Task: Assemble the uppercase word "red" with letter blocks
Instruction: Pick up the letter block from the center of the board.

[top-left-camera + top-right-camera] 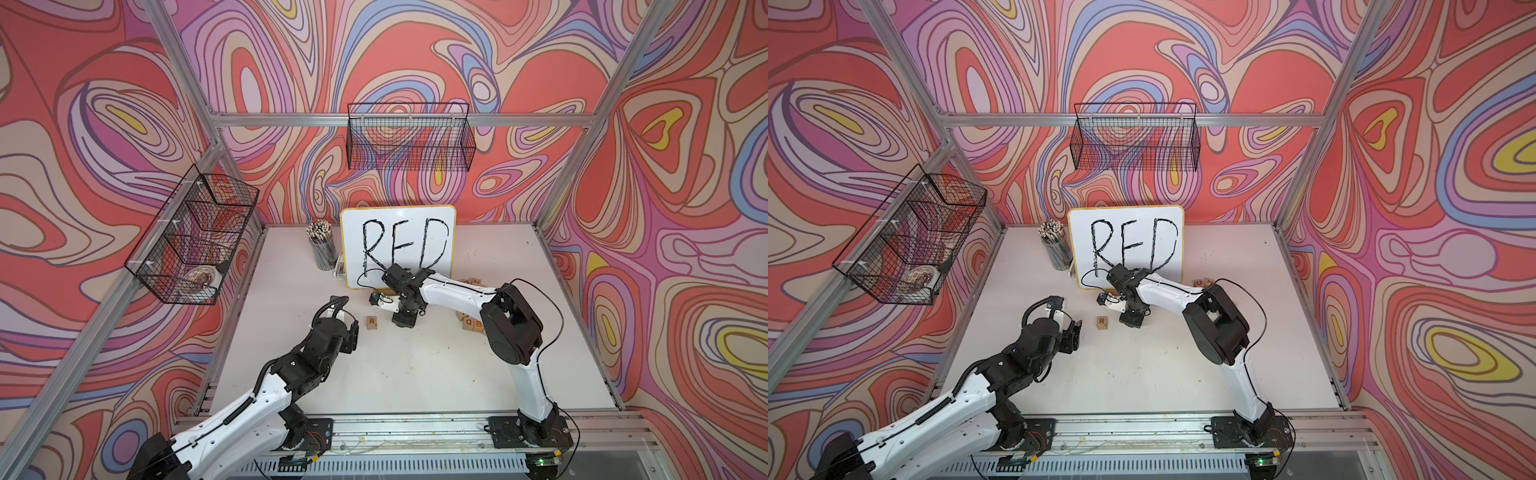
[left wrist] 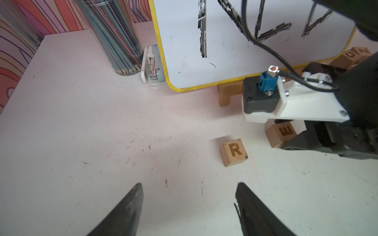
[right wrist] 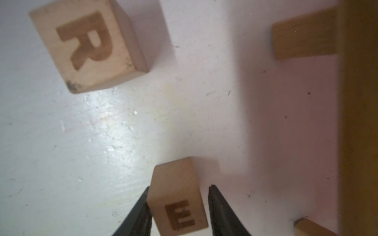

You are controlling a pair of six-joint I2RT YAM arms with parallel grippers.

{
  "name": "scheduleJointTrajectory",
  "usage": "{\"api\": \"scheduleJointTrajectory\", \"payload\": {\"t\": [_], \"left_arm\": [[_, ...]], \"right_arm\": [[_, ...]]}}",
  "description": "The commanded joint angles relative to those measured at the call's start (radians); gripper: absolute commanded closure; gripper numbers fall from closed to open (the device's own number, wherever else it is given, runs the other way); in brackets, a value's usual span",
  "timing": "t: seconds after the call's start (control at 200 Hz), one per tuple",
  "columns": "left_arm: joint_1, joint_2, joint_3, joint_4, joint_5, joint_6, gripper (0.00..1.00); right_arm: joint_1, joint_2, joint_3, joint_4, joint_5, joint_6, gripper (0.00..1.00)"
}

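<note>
The R block (image 1: 371, 322) (image 1: 1101, 322) (image 2: 234, 152) (image 3: 90, 45) lies letter up on the white table in front of the whiteboard. Just to its right is the E block (image 2: 281, 133) (image 3: 178, 204), tilted. My right gripper (image 3: 179, 186) (image 1: 403, 320) is closing on it, one finger pressed on its side and the other close against the opposite side. In both top views the gripper hides this block. My left gripper (image 2: 188, 183) (image 1: 353, 332) hovers left of the R block, open and empty. I cannot pick out a D block with certainty.
The yellow-rimmed whiteboard (image 1: 399, 245) with handwritten RED stands on a wooden easel (image 2: 225, 94) at the back. A pencil cup (image 1: 322, 249) and a stapler (image 2: 151, 65) are to its left. Other lettered cubes (image 1: 471, 324) (image 2: 351, 55) lie under the right arm. Wire baskets (image 1: 409, 137) hang on the walls.
</note>
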Motion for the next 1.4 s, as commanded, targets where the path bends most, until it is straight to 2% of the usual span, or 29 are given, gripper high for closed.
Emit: {"api": "scheduleJointTrajectory", "payload": {"t": [0.0,0.195,0.396,0.566,0.681,0.826,0.986,1.182,1.237,1.397], "left_arm": [[0.006,0.002,0.019,-0.012,-0.013,-0.006,0.26],[0.007,0.0,0.015,-0.007,-0.012,-0.006,0.26],[0.007,-0.004,0.012,0.0,-0.008,-0.006,0.26],[0.007,-0.01,0.009,0.004,-0.005,-0.006,0.26],[0.007,-0.015,0.005,0.009,-0.003,-0.006,0.26],[0.007,-0.015,0.004,0.014,0.002,-0.006,0.26],[0.007,-0.015,0.001,0.019,0.004,-0.006,0.26],[0.008,-0.006,0.001,0.029,0.011,-0.006,0.26],[0.008,-0.003,0.001,0.032,0.011,-0.004,0.26],[0.008,-0.012,0.002,0.025,0.014,-0.004,0.26]], "right_arm": [[-0.001,0.032,0.028,-0.012,-0.029,0.014,0.56],[-0.001,0.016,0.029,-0.025,-0.046,0.054,0.67],[0.008,-0.028,0.022,-0.026,-0.06,0.122,0.73],[0.039,-0.05,0.022,-0.033,-0.022,0.217,0.77],[0.054,-0.059,0.028,-0.039,0.008,0.321,0.82],[0.084,-0.072,0.029,-0.052,0.059,0.454,0.82],[0.09,-0.071,0.04,-0.059,0.119,0.686,0.83],[0.091,-0.062,0.048,-0.045,0.118,0.987,0.82],[0.09,-0.066,0.036,-0.018,0.088,1.036,0.81],[0.09,-0.056,0.034,-0.011,0.12,1.141,0.81]]}}
